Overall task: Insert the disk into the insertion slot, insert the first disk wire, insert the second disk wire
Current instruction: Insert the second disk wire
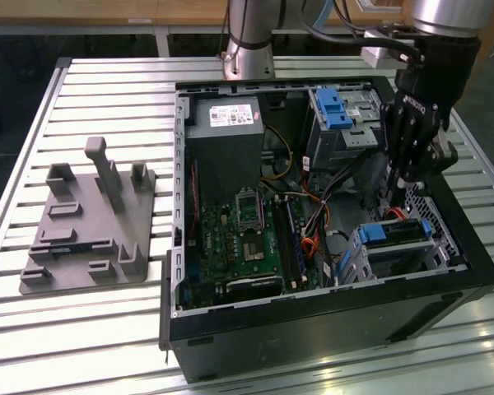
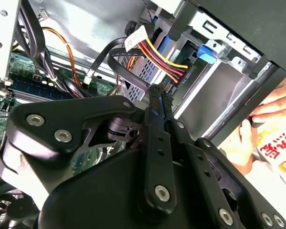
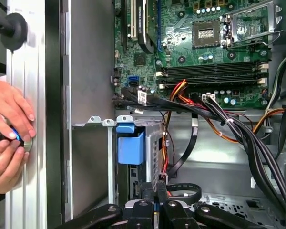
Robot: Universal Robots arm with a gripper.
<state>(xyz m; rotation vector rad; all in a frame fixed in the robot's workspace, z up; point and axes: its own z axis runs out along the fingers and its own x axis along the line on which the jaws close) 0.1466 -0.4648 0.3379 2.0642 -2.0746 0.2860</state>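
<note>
The disk in its blue carrier sits inside the insertion slot at the computer case's front corner. Directly above the slot, the gripper has its fingers pressed together around a wire connector. A person's hands rest outside the case.

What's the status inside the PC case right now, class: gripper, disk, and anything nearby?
Gripper shut, low over the drive cage. Disk sits in the cage, blue carrier showing. Wire bundle alongside; a person's hands at the case edge.
</note>
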